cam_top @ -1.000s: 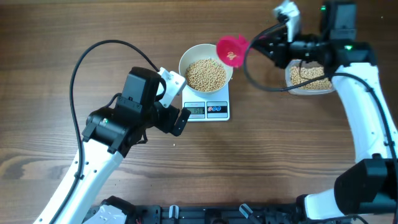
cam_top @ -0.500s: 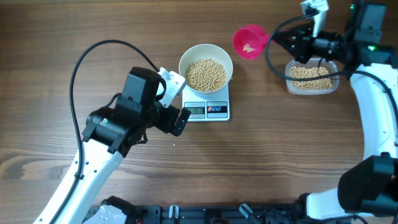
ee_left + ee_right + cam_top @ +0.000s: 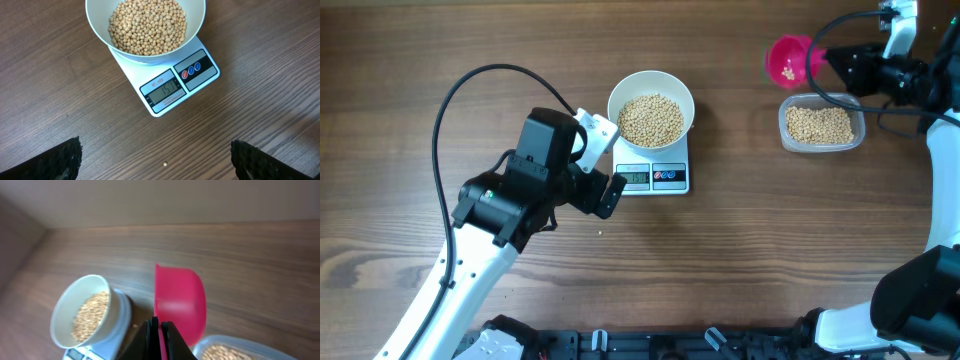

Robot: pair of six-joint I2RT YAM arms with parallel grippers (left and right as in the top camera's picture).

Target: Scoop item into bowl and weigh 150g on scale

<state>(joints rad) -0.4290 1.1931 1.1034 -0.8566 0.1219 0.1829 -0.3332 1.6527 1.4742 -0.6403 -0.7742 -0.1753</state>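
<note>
The white bowl [image 3: 614,100], filled with beige beans [image 3: 651,120], stands on the white scale [image 3: 653,178] at mid-table. In the left wrist view the bowl [image 3: 150,59] and beans [image 3: 147,25] sit above the scale's display [image 3: 165,90], which shows digits. My left gripper [image 3: 609,160] hovers just left of the scale, open and empty, fingertips far apart [image 3: 157,160]. My right gripper [image 3: 832,62] is shut on the handle of a pink scoop [image 3: 788,60], held at the far right above the table, with a few beans in it. The scoop [image 3: 180,305] faces away in the right wrist view.
A clear plastic tub [image 3: 860,128] with more beans [image 3: 820,124] sits at the right, just below the scoop. One stray bean [image 3: 600,234] lies on the wood in front of the scale, also seen between my left fingers [image 3: 165,163]. A black cable loops over the left arm.
My right gripper has carried the pink scoop rightward, from beside the bowl's rim to above the tub's far-left corner. The left arm, bowl and scale have not moved.
</note>
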